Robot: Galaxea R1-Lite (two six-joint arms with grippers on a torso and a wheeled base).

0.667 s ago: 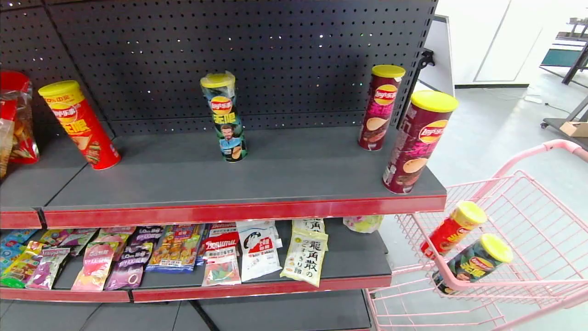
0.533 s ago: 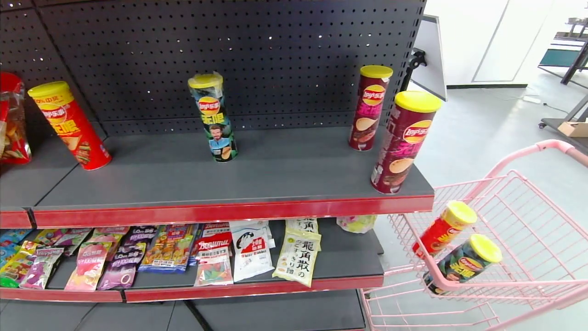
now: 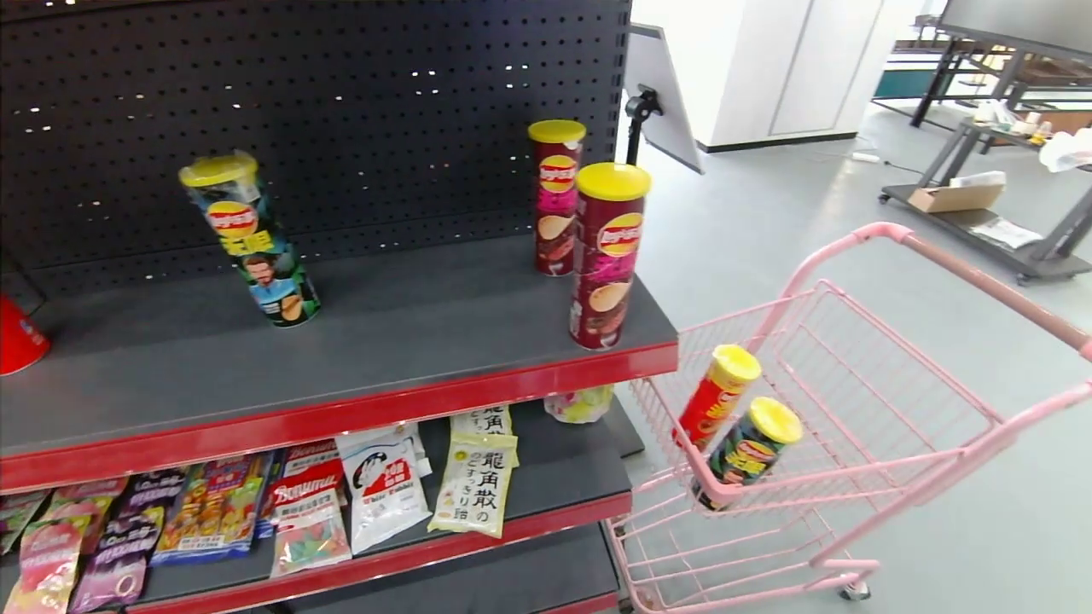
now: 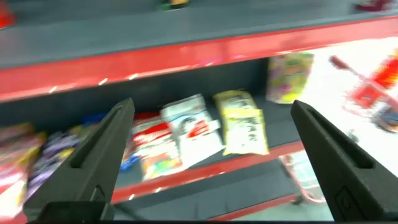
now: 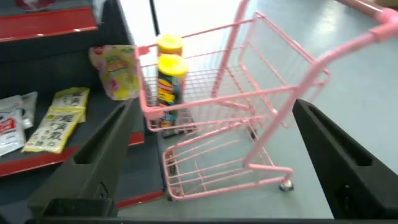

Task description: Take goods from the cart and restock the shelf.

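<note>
Nearest, at the head view's lower left, snack bags (image 3: 384, 490) lie flat on the lower shelf (image 3: 563, 477). At lower right, the pink cart (image 3: 981, 284) holds a red can (image 3: 715, 396) and a dark can (image 3: 751, 448). Higher, the grey upper shelf (image 3: 426, 315) carries two maroon cans (image 3: 606, 256) right of centre, before the pegboard (image 3: 341, 111). Grey floor (image 3: 768, 230) stretches behind. The left gripper (image 4: 211, 104) and right gripper (image 5: 216, 104) both gape wide, holding nothing.

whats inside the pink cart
Two chip cans with yellow lids lean in the pink cart basket, at the end nearest the shelf: a red can and a dark can beside it. Their bottoms are partly covered by the basket's wires and rim.
</note>
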